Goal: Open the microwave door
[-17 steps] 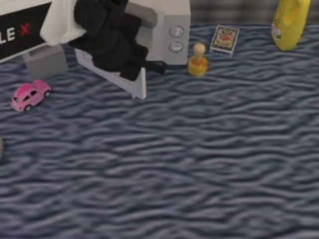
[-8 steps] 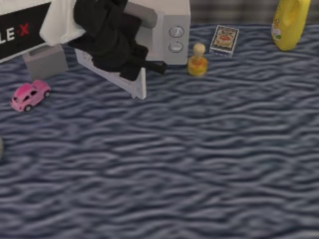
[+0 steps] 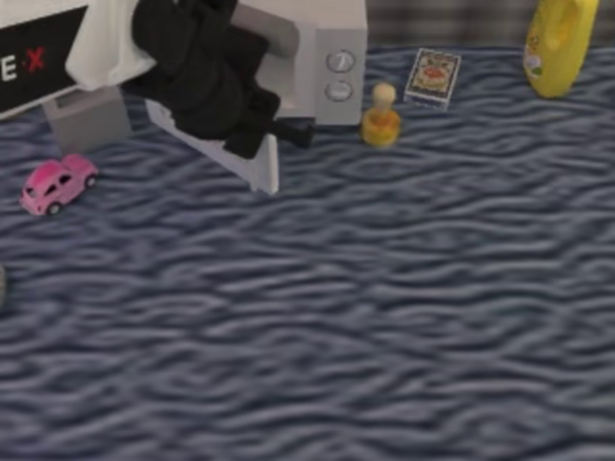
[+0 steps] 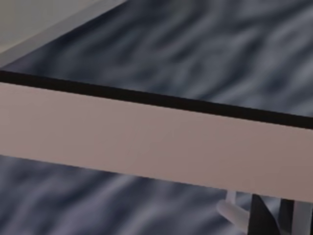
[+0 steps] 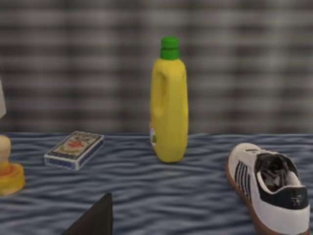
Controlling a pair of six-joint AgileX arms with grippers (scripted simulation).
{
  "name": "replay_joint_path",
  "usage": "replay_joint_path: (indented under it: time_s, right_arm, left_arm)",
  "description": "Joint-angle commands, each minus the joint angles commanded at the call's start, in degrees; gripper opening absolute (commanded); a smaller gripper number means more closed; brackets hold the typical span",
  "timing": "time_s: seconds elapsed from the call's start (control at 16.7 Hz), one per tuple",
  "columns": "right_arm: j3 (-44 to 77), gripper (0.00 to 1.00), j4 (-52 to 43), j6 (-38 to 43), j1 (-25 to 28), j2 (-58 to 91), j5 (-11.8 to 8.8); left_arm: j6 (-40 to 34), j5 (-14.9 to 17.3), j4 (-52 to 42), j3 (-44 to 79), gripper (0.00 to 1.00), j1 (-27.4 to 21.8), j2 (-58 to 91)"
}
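Observation:
The light-grey microwave stands at the table's back, left of centre, with two round knobs on its front. The microwave door is swung out toward the front, hinged at its left side. My left arm, black with a white sleeve, reaches over the door from the back left. My left gripper sits at the door's free end, shut on the door's handle. In the left wrist view the door's edge is a wide pale band, with the grey handle bar beside a dark finger. My right gripper is parked out of the top view.
A small grey cube and a pink toy car lie left of the door. A yellow stamp with a wooden knob, a card box and a yellow bottle stand to the right. A white shoe lies near the bottle.
My left arm has shifted a little to the left, and the door's free end has swung slightly farther out with it.

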Motion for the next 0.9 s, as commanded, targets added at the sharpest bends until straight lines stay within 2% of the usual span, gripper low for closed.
replay_joint_path:
  time_s: [0.36, 0.9]
  right_arm:
    - [0.0, 1.0, 0.0, 0.0, 0.0, 0.0, 0.0]
    - [0.0, 1.0, 0.0, 0.0, 0.0, 0.0, 0.0]
  left_arm:
    - [6.09, 3.23, 0.31, -3.4, 0.0, 2.21, -2.62]
    - [6.12, 3.26, 0.33, -3.41, 0.0, 2.23, -2.65]
